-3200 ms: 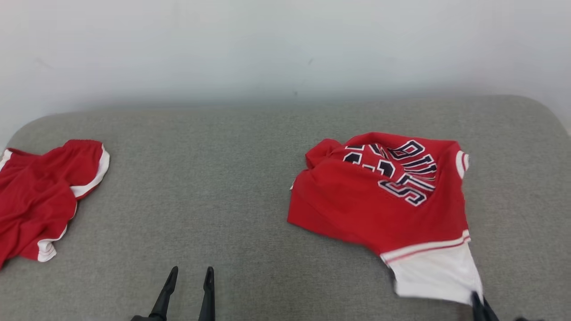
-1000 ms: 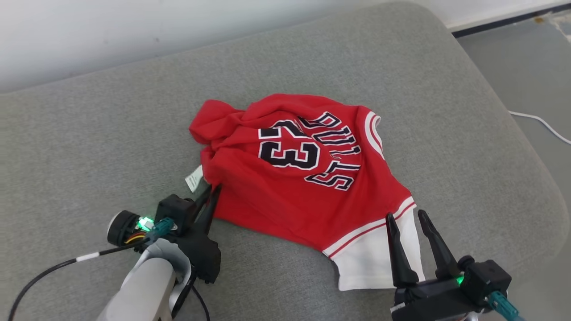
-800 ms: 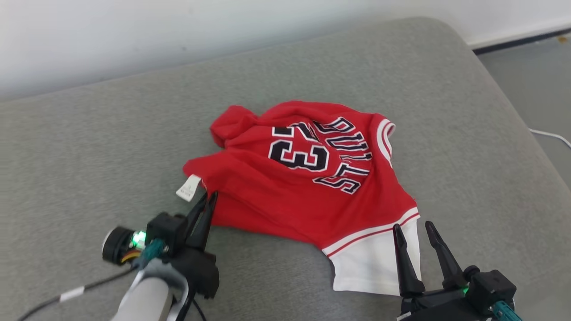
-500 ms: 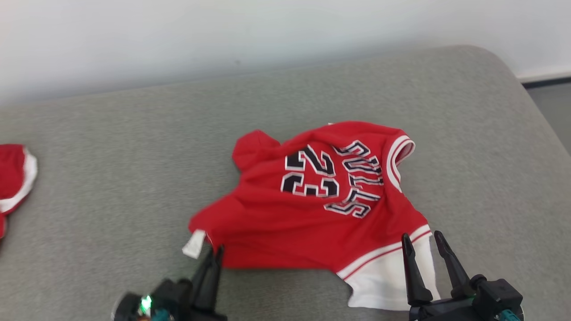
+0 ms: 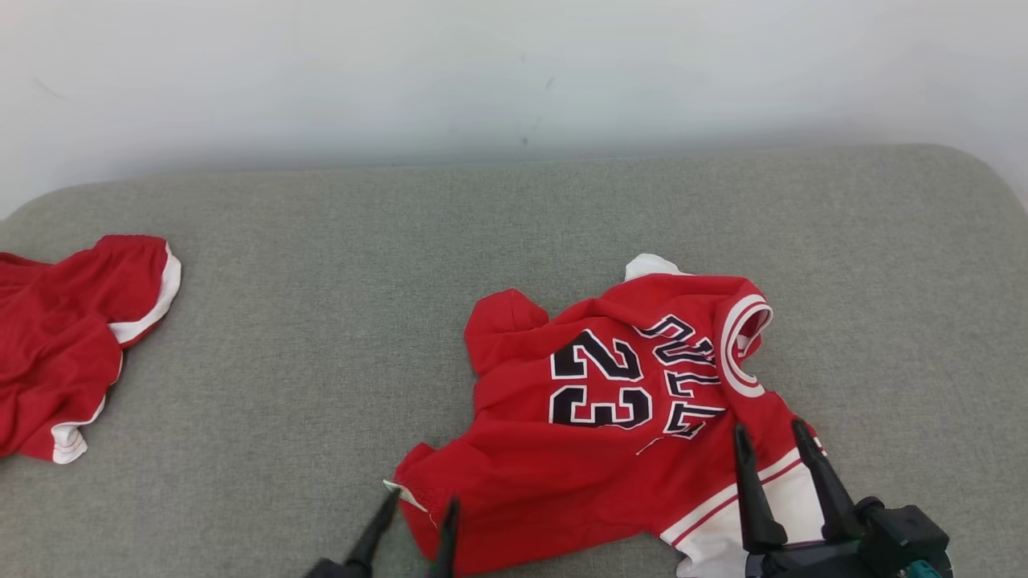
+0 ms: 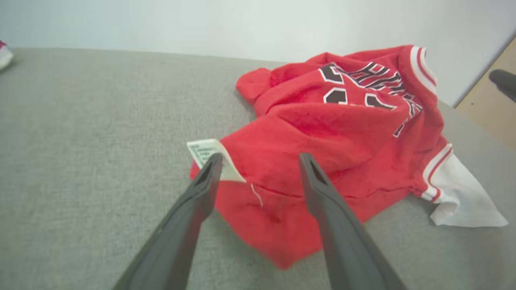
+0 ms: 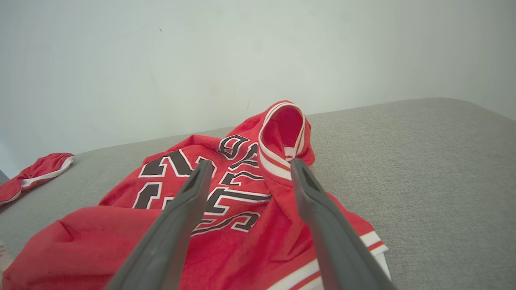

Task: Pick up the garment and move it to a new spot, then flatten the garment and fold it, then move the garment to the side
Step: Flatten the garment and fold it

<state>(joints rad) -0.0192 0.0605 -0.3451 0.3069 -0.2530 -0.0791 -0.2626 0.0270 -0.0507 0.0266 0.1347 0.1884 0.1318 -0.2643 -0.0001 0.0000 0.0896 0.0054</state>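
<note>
The garment [image 5: 594,417] is a red jersey with "23" and dark lettering, a white hem and a white care tag [image 6: 207,151], lying crumpled on the grey cushion [image 5: 321,321]. My left gripper [image 5: 422,506] stands open at the jersey's near left corner, its fingers [image 6: 203,183] straddling the tagged edge [image 6: 262,177] without pinching it. Over the white-striped hem at the lower right, my right gripper [image 5: 771,437] is open. In the right wrist view its fingers [image 7: 189,193] frame the collar opening [image 7: 282,129].
Another red garment with white trim [image 5: 64,337] lies at the cushion's left edge, also seen in the right wrist view [image 7: 36,171]. A pale wall [image 5: 514,72] runs behind the cushion. Bare grey cushion lies between the two garments.
My left gripper let go of the jersey's tagged corner after dragging it left and nearer; its jaws now stand apart. The head camera swung left, bringing the other garment into view.
</note>
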